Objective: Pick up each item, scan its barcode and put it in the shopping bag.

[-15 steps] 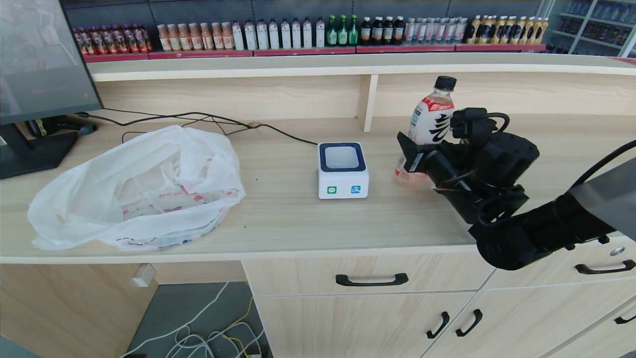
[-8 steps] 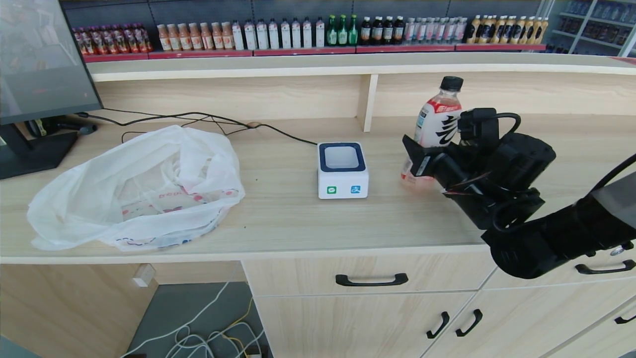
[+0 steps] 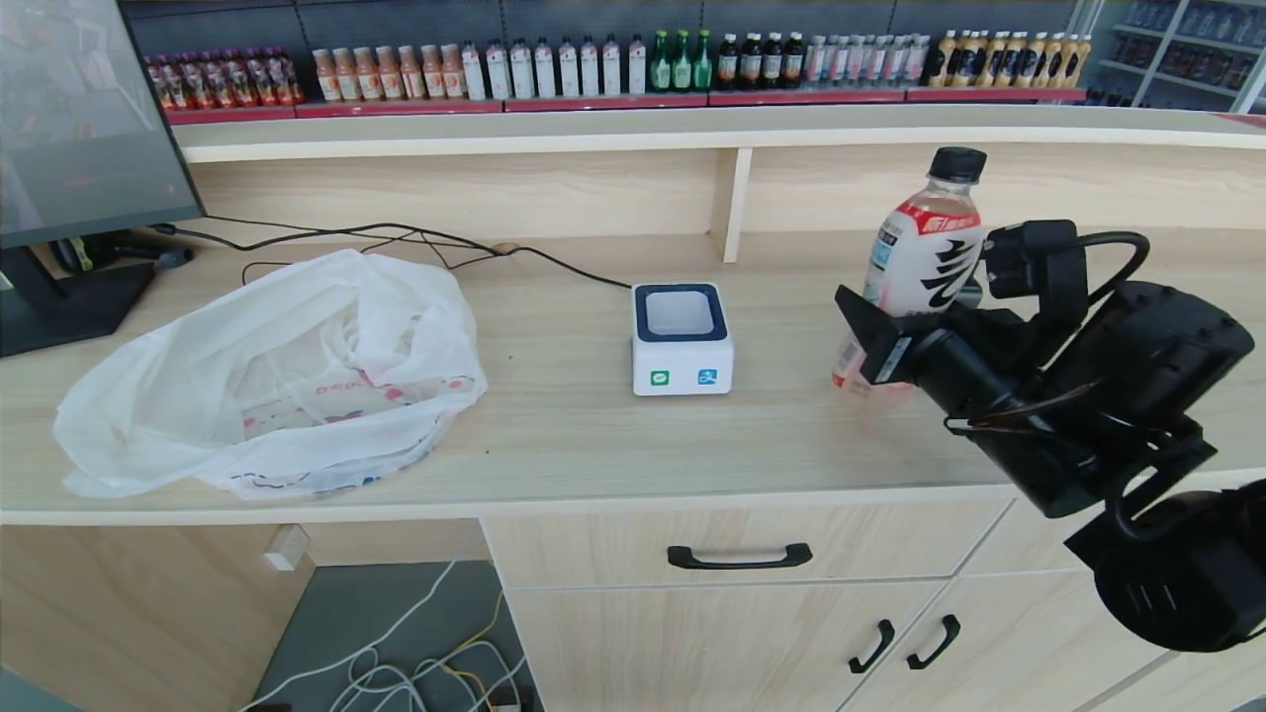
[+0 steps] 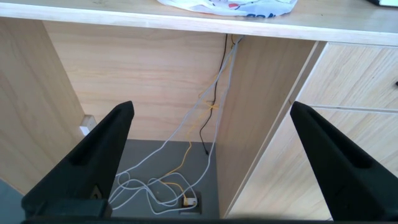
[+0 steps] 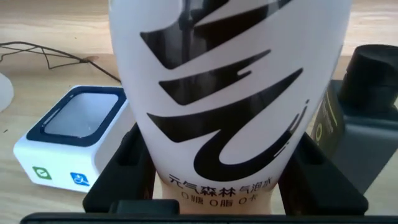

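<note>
A clear bottle (image 3: 920, 267) of pink drink with a white label and black cap stays upright in my right gripper (image 3: 895, 341), which is shut on its lower body, right of the scanner. Its label (image 5: 227, 93) looms close in the right wrist view. The white barcode scanner (image 3: 682, 338) with a blue-rimmed window sits mid-counter, also seen from the right wrist (image 5: 71, 146). The white shopping bag (image 3: 277, 371) lies open on the counter's left. My left gripper (image 4: 208, 162) hangs open above counter height, facing cables on the floor.
A monitor (image 3: 84, 119) stands at the far left with cables (image 3: 396, 237) running behind the bag. A raised ledge with a divider (image 3: 732, 203) backs the counter. A dark bottle (image 5: 367, 109) stands behind the held one. Drawers (image 3: 737, 559) sit below.
My right gripper has carried the bottle to the right and slightly up, away from the scanner. Bag and scanner have not moved.
</note>
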